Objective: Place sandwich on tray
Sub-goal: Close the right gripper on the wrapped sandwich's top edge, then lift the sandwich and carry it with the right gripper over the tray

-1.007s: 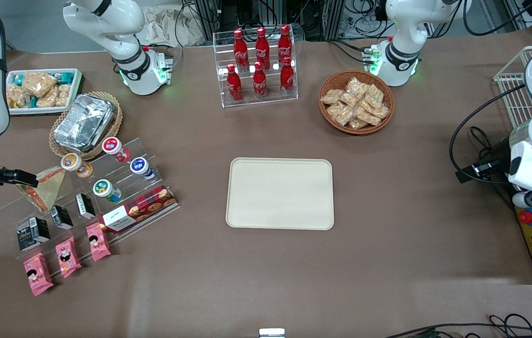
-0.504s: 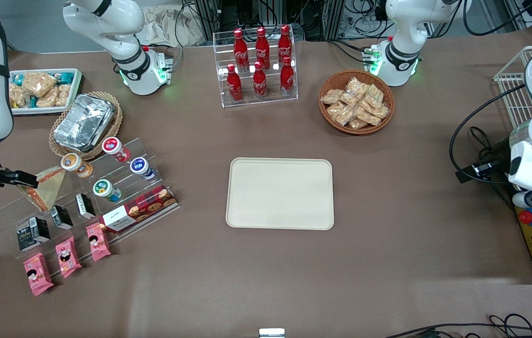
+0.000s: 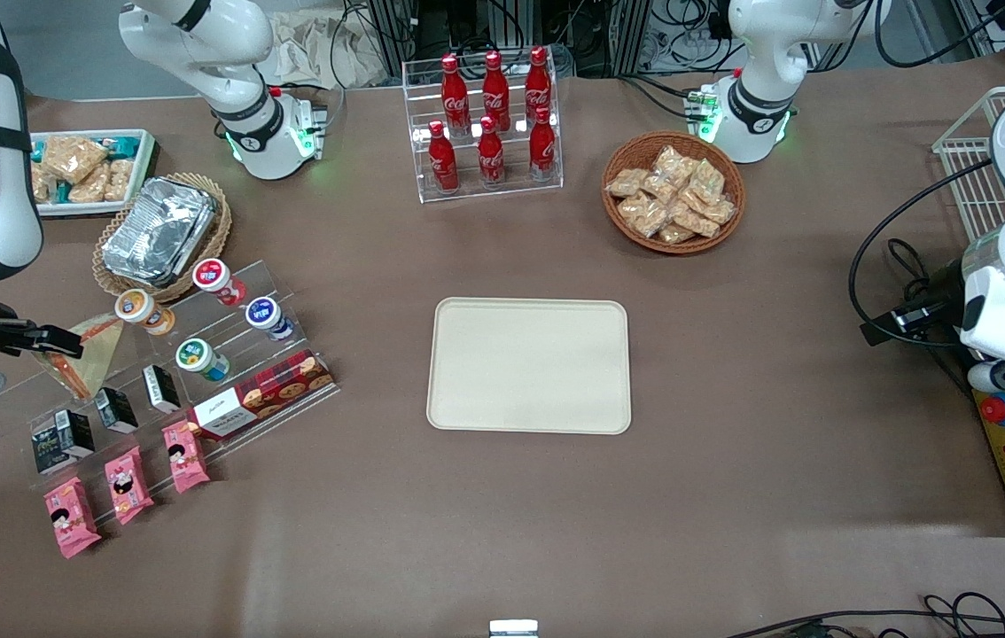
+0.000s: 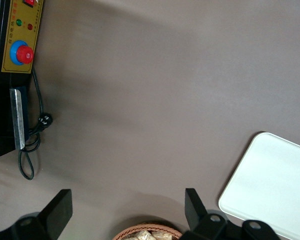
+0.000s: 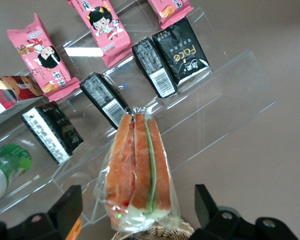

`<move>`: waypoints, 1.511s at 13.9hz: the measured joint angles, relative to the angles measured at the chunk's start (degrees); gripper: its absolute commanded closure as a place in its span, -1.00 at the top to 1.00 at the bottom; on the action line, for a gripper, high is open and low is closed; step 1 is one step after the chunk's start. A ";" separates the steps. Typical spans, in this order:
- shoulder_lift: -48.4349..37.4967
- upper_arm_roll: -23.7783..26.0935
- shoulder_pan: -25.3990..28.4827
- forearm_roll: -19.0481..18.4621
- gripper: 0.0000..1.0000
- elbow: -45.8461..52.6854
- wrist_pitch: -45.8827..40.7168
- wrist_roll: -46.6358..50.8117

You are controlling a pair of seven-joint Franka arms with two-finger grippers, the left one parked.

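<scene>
The sandwich (image 3: 95,356) is a plastic-wrapped wedge with tan bread faces, standing on a clear stepped display at the working arm's end of the table. In the right wrist view the sandwich (image 5: 137,170) shows its orange, green and pale filling edge. My gripper (image 3: 59,347) is at the sandwich, open, and the gripper (image 5: 137,210) has its two fingers wide apart on either side of the wedge, not touching it. The cream-beige tray (image 3: 529,365) lies flat at the table's middle, with nothing on it. A corner of the tray (image 4: 275,190) shows in the left wrist view.
The clear display (image 3: 228,354) also holds yogurt cups (image 3: 201,359), black packets (image 5: 177,57), pink packets (image 5: 42,57) and a cookie box (image 3: 263,394). A foil container (image 3: 157,229) in a basket, a white snack bin (image 3: 86,168), a cola rack (image 3: 489,124) and a snack basket (image 3: 673,190) stand farther back.
The working arm's upper link has swung slightly toward the table's middle. The gripper has edged a little closer onto the sandwich. The sandwich and tray have not moved.
</scene>
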 measured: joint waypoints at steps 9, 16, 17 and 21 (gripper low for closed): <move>0.25 0.02 0.00 1.43 0.60 -2.47 1.86 0.00; 0.80 0.04 0.02 1.84 -0.06 -2.21 1.73 0.00; 0.80 0.09 0.04 1.94 -0.06 -1.09 0.11 -0.02; 0.74 0.80 0.58 2.10 -0.05 7.79 -9.51 -2.54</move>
